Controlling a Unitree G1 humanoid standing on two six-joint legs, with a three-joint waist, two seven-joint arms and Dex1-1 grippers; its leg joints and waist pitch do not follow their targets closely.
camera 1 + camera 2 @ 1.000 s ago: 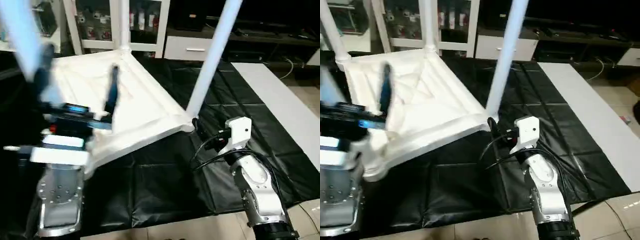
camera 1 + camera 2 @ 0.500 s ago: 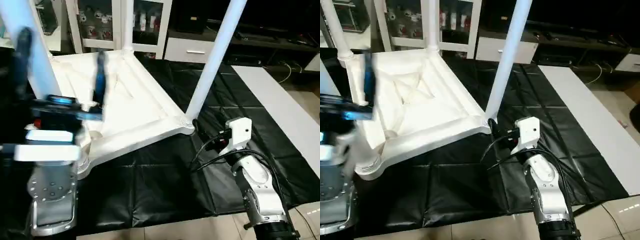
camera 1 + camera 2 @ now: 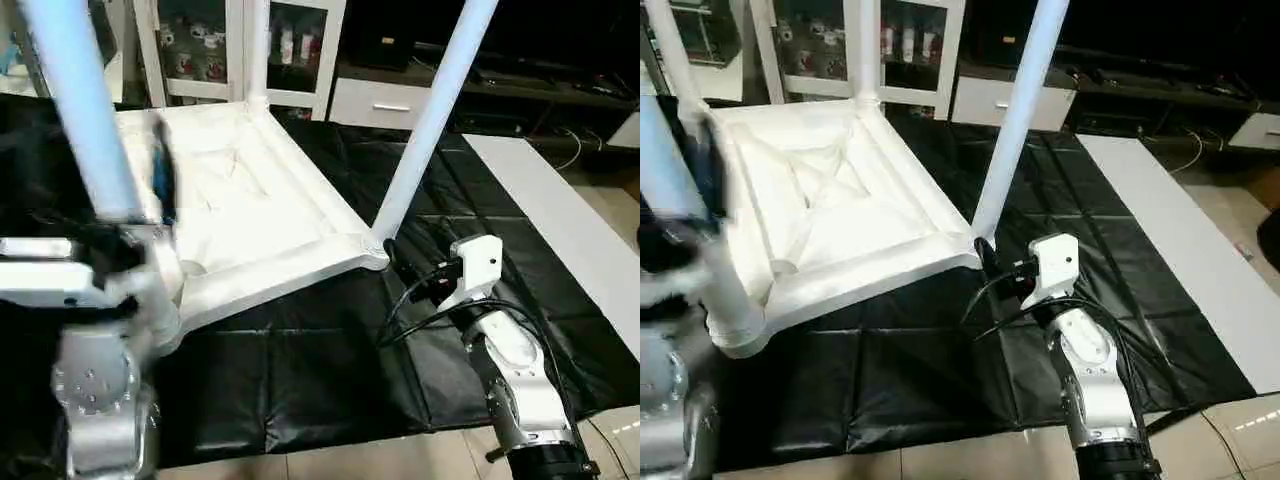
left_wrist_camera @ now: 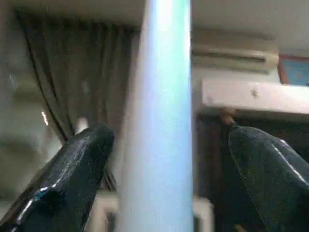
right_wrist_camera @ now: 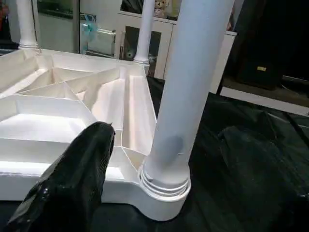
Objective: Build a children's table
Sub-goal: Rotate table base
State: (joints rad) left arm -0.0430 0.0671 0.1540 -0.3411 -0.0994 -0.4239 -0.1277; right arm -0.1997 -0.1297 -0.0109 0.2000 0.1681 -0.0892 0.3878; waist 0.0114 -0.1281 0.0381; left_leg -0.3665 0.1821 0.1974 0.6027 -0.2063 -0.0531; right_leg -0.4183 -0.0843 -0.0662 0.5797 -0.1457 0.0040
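Note:
The children's table point(image 3: 840, 220) lies upside down on a black mat, ribbed underside up. White legs stand in its corner sockets. My left gripper point(image 4: 166, 140) is open around the near-left leg point(image 3: 85, 120), one black finger point(image 4: 72, 174) on each side and a gap to the leg on both. My right gripper point(image 3: 985, 250) sits low at the foot of the near-right leg point(image 3: 1015, 120). It is open, one finger point(image 5: 77, 174) beside the socket point(image 5: 161, 193). Two more legs point(image 3: 868, 50) rise at the far corners.
The black mat point(image 3: 940, 370) covers a work table under the children's table. A long white panel point(image 3: 1180, 230) lies along its right side. A white glass-door cabinet point(image 3: 810, 50) and a dark low unit point(image 3: 1140, 80) stand behind. Pale tiles point(image 3: 970, 460) run along the near edge.
My left arm has swung left and lower, and its fingers now sit around the near-left leg. The head view has shifted a little. The right arm has stayed put.

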